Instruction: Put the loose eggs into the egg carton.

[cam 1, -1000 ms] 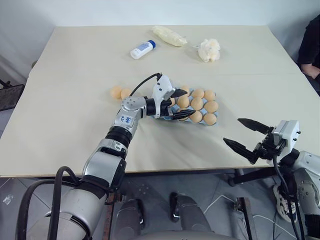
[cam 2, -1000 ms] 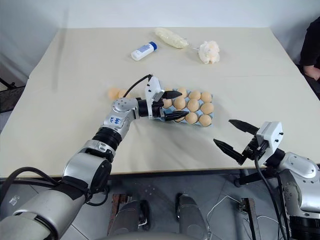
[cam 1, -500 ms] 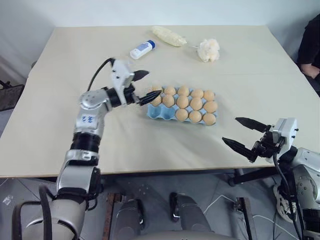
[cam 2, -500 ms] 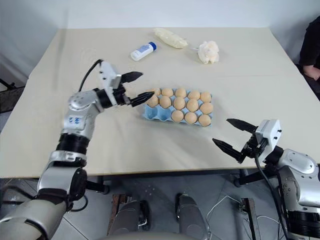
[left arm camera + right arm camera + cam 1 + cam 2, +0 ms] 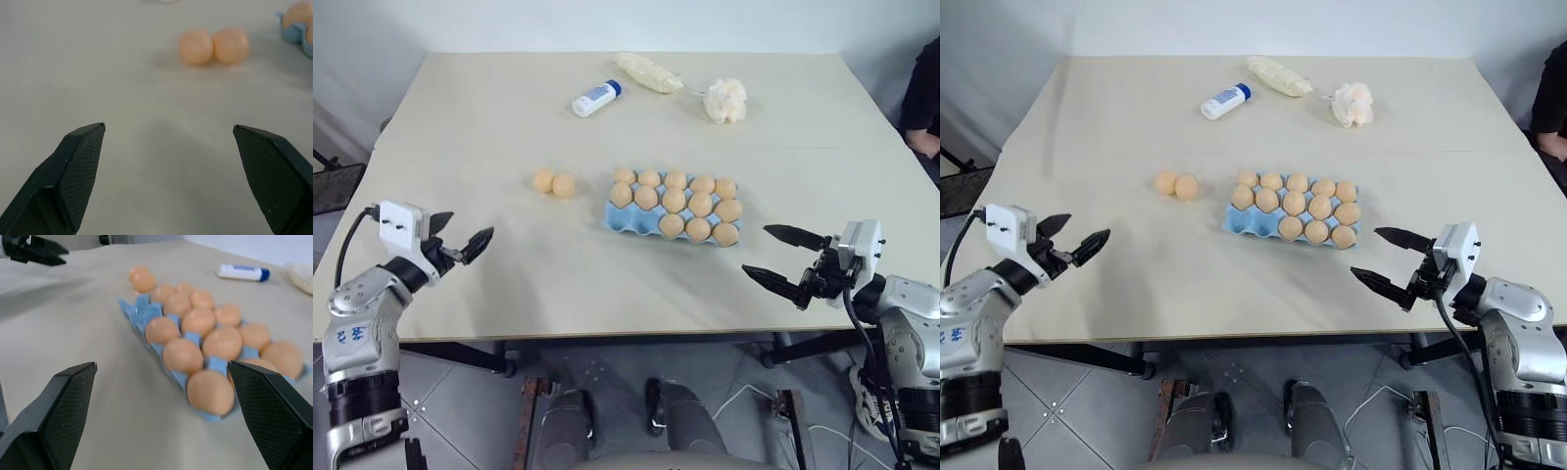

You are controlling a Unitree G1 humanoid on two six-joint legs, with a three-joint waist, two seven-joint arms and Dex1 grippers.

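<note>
Two loose eggs [image 5: 543,180] lie side by side on the table, just left of the light blue egg carton [image 5: 612,223]. The carton holds several tan eggs, and its two near-left cups show bare blue. My left gripper [image 5: 473,223] hovers open and empty at the table's left front edge, well short of the loose eggs [image 5: 196,47]. My right gripper [image 5: 755,249] is open and empty near the front right edge, pointing toward the carton [image 5: 138,307].
At the table's far side lie a white bottle with a blue cap [image 5: 594,98], a cream bag [image 5: 649,70] and a lumpy white wad [image 5: 725,100]. A person's dark sleeve [image 5: 925,88] shows at the right edge.
My left arm has swung away from the carton, leftward and back to the table's left front edge, with its gripper open and empty. The right gripper has barely moved.
</note>
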